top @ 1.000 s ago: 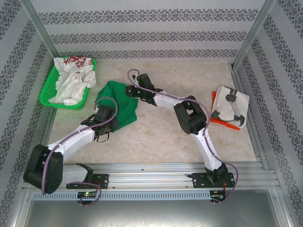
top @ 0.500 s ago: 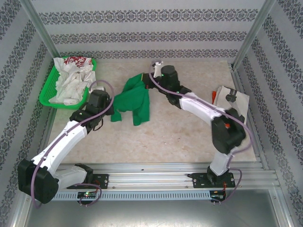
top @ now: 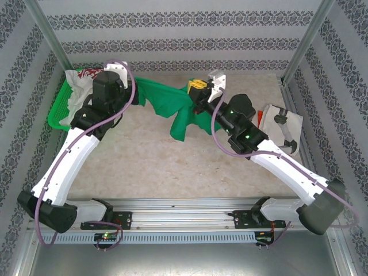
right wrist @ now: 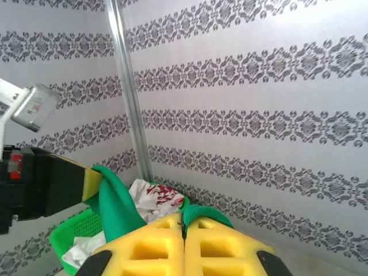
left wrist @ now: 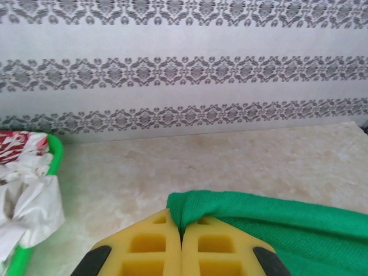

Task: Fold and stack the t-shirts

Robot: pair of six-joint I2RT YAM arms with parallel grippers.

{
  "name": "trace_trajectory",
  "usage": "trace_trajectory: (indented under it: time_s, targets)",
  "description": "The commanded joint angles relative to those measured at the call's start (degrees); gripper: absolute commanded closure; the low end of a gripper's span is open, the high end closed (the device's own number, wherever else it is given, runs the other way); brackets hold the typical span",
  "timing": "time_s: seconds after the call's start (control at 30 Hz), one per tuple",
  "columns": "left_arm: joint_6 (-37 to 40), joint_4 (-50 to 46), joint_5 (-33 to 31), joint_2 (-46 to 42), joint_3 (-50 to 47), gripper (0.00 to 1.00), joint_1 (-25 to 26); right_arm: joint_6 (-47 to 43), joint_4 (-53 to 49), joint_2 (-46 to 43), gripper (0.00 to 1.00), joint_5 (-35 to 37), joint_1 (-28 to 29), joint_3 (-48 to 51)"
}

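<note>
Bright green cloth t-shirt (top: pixel 172 104) strung in the air right of the green plastic mesh basket (top: pixel 54 115), left fingers (left wrist: pixel 155 247) and right fingers (right wrist: pixel 150 248) each pinched tight on its edge, red print on crumpled white shirts (top: pixel 79 96) inside the basket unreadable, basket partly hidden by left arm (top: pixel 75 149)

We have both arms raised, reaching far; left gripper (left wrist: pixel 181 230) and right gripper (right wrist: pixel 184 227) each clamped on the green t-shirt (top: pixel 172 109).

green t-shirt (top: pixel 167 102): soft matt knit cloth | white t-shirts (left wrist: pixel 29 201): matt crumpled cloth | basket (left wrist: pixel 57 154): smooth green plastic mesh | table (top: pixel 172 167): smooth pale stone-look top | left gripper (left wrist: pixel 181 236) pads (left wrist: pixel 149 247): matt yellow plastic | far right post (top: pixel 305 43): brushed metal
</note>
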State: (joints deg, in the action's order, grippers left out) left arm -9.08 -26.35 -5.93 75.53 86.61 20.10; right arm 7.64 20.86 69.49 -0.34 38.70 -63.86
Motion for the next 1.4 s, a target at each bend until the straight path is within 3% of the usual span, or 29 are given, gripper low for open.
trace_trajectory:
  time_s: [0.0,0.4,0.5,0.6,0.83,1.13,1.37]
  targets:
    - [2.11,0.40,1.78,2.03,2.06,1.00,-0.85,-3.67,2.08,-2.29,1.00,3.14,1.51,1.61]
    - [-0.03,-1.31,2.76,-5.32,-4.53,1.00,-0.85,-5.14,0.41,-9.92,1.00,0.04,5.43,9.25]
    - [-0.41,-1.42,2.48,-6.94,-6.28,1.00,-0.86,-5.54,-1.11,-10.24,1.00,-2.72,5.52,9.48]
    - [0.41,-1.34,0.34,-6.30,-7.24,1.00,-0.92,-6.47,-2.20,-8.36,1.00,-0.77,5.43,9.38]
    - [1.62,1.78,-4.00,0.63,-8.68,1.00,-2.60,-0.78,-3.39,2.78,1.00,-3.60,0.26,6.20]
    - [-1.80,7.71,-1.95,15.15,-9.67,1.00,-7.23,4.60,1.20,22.46,1.00,-12.01,-6.30,0.13]
    - [-4.54,10.42,0.83,27.43,-2.54,1.00,-11.53,9.82,5.33,36.39,0.97,-16.75,-9.00,-10.76]
